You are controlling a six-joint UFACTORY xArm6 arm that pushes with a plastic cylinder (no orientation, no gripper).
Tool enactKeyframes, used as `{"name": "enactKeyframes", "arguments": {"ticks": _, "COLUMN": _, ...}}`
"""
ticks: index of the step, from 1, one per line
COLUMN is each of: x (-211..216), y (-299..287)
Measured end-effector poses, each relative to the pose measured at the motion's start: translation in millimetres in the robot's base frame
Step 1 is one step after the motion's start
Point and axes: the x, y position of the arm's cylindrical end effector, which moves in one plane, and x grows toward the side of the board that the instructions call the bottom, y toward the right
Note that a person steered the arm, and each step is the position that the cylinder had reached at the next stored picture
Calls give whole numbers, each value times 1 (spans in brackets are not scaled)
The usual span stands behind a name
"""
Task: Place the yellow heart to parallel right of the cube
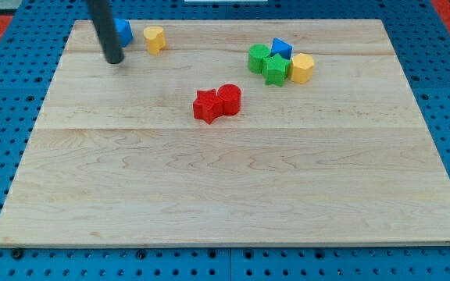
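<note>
The yellow heart (155,38) lies near the board's top left. A blue cube (123,31) sits just left of it, partly hidden behind my rod. My tip (114,59) rests on the board below and slightly left of the blue cube, to the lower left of the yellow heart, apart from both.
A cluster at the top right holds a green round block (257,58), a green star (276,69), a blue triangular block (281,48) and a yellow hexagonal block (302,68). A red star (206,106) touches a red round block (229,98) near the middle. The wooden board (233,187) lies on a blue pegboard.
</note>
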Motion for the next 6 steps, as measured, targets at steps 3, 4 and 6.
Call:
{"name": "enactKeyframes", "arguments": {"ticks": 3, "x": -39, "y": 1}}
{"name": "enactKeyframes", "arguments": {"ticks": 4, "x": -43, "y": 54}}
{"name": "enactKeyframes", "arguments": {"ticks": 6, "x": 7, "y": 140}}
